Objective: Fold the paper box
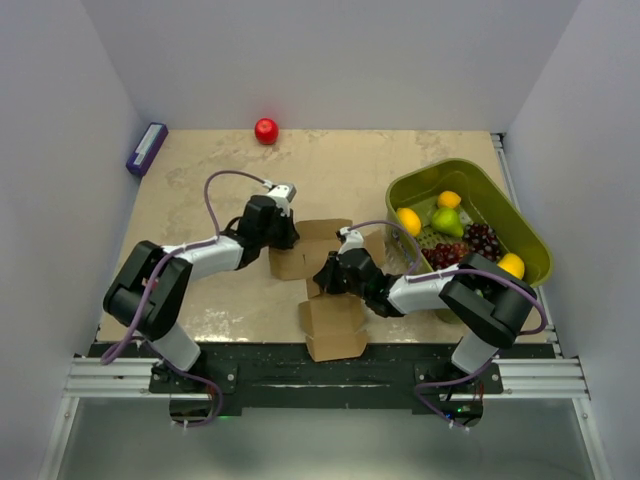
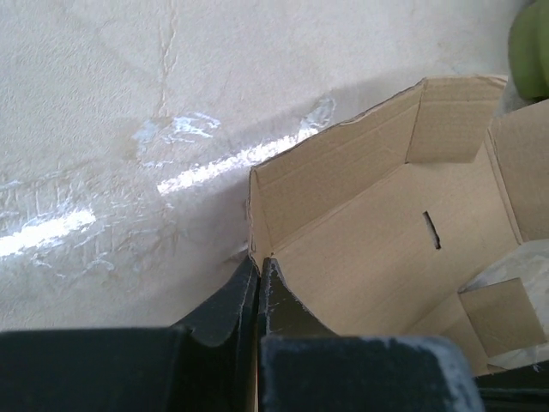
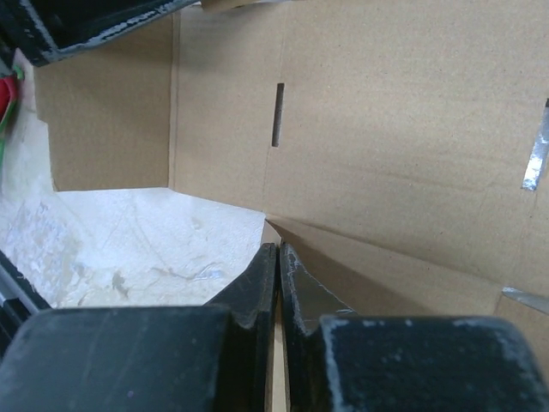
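The paper box [image 1: 335, 325] lies as a partly raised brown cardboard sheet at the lower centre of the top view, on the beige table [image 1: 200, 180]. It reaches from between the two arms down toward the table's near edge. The left gripper [image 2: 259, 268] sits at the sheet's upper left part. In the left wrist view its jaws are closed on the edge of an upright flap, with a thin strip of cardboard showing between them. The right gripper [image 3: 279, 253] is at the middle of the sheet, its jaws pinched shut on a cardboard fold. A green basket [image 1: 522, 228] of fruit stands at the right. A red ball [image 1: 266, 130] lies at top centre and a purple object [image 1: 146, 148] at upper left.
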Action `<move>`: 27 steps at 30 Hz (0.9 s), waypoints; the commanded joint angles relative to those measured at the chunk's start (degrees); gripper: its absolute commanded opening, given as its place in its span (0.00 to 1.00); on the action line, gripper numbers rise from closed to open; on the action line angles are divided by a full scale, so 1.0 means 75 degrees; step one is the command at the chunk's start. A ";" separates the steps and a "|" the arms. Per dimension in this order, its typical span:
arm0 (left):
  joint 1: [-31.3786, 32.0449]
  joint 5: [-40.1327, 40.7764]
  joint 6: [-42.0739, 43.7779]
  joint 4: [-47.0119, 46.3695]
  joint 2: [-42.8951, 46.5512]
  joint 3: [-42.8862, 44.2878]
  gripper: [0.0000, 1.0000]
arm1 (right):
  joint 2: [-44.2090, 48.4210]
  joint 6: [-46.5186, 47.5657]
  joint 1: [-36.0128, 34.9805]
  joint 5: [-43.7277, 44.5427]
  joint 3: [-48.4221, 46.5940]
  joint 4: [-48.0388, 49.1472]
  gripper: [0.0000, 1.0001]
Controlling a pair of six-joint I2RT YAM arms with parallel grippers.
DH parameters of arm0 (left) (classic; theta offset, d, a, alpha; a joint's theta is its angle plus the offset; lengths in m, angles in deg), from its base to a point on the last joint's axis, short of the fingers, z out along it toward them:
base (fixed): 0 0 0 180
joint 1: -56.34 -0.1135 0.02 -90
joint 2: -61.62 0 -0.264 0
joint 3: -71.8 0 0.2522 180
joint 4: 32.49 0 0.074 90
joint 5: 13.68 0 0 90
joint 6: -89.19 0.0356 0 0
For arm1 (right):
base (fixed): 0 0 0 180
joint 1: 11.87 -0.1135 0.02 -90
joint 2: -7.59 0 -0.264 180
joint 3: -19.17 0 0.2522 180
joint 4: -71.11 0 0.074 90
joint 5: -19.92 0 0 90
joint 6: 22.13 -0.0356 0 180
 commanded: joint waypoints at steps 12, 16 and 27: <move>0.0976 0.1738 0.1443 -0.2185 0.2336 -0.1737 0.00 | 0.2901 -0.0795 -0.0026 0.0498 -0.0289 -0.2592 0.77; 0.1397 0.2173 0.1666 -0.2699 0.2781 -0.2194 0.00 | 0.3851 -0.1639 -0.0026 0.0885 -0.0114 -0.2947 0.87; 0.1972 0.1670 0.2392 -0.4177 0.3860 -0.3495 0.00 | 0.4628 -0.3972 -0.0003 0.1552 -0.0570 -0.3287 0.94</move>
